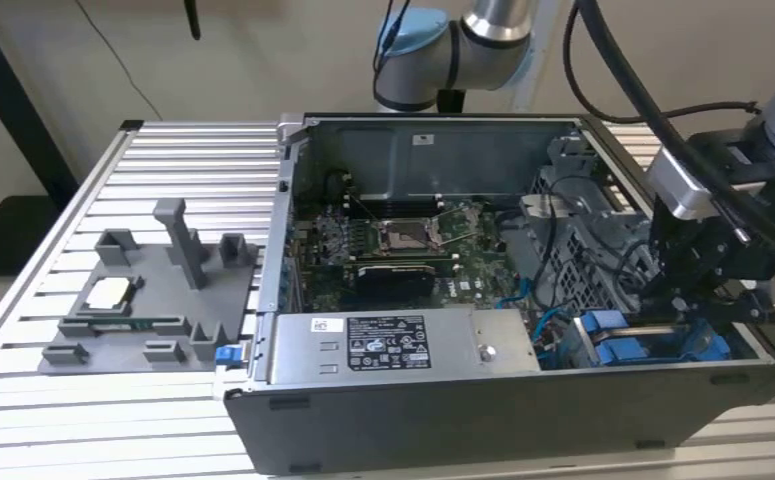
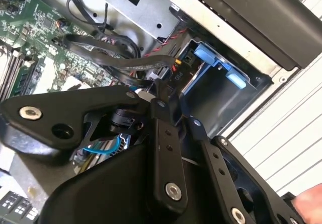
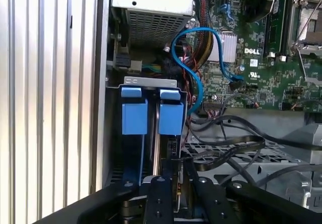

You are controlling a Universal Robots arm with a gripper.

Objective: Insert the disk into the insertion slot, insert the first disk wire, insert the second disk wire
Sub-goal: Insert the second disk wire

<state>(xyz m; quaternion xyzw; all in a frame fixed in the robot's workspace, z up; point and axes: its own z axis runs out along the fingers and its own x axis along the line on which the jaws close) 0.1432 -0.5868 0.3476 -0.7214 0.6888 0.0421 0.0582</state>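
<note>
**A:** What does the scene show?

**B:** An open dark-grey metal computer case [image 1: 494, 420] lies on a ribbed aluminium table [image 1: 40, 420]. The black multi-link gripper [image 1: 674, 300] of the robot arm reaches down into the case's corner on the exterior view's right, by the narrow dark-grey drive bay with blue plastic clips, the insertion slot [image 3: 132, 148].

**A:** Where is the disk?

**B:** In the first wrist view, two bright blue frame tabs [image 3: 171, 112] stand side by side in the bay, so I judge the silver hard drive is already seated; its metal body is mostly hidden.

**A:** And the gripper's state?

**B:** In both wrist views the fingers [image 3: 160, 204] sit close together around a black flat cable [image 3: 221, 151] at the bay's edge. They seem pinched on its connector, though the contact is hidden.

**A:** Which step, then?

**B:** Likely a disk wire. Pushing the plug home would call for exact alignment with the drive's socket, clear of the loose blue cable [image 3: 201, 43] nearby.
</note>
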